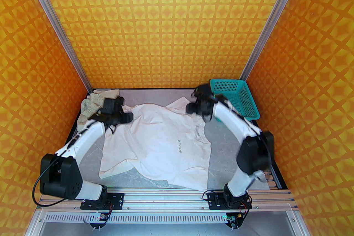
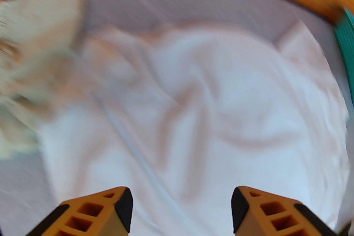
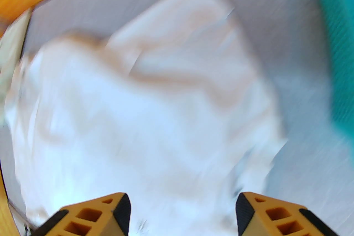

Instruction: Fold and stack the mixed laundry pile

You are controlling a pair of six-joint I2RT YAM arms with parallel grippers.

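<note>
A large white long-sleeved shirt (image 1: 163,143) lies spread and rumpled across the middle of the grey table, small dark lettering on its chest. A beige-cream gathered piece (image 1: 92,104) is bunched in the far left corner, partly behind my left arm. My left gripper (image 2: 181,210) hovers open above the shirt's upper left part (image 2: 210,107), nothing between its orange fingers; the beige piece (image 2: 36,52) shows at that view's left. My right gripper (image 3: 182,212) is open above the shirt's upper right part (image 3: 155,107), also holding nothing. Both wrist views are blurred.
A teal plastic mesh basket (image 1: 239,98) stands tilted in the far right corner, just behind my right arm, and shows at the edge of the right wrist view (image 3: 337,44). Bare grey table (image 1: 221,140) lies right of the shirt. Orange patterned walls close in three sides.
</note>
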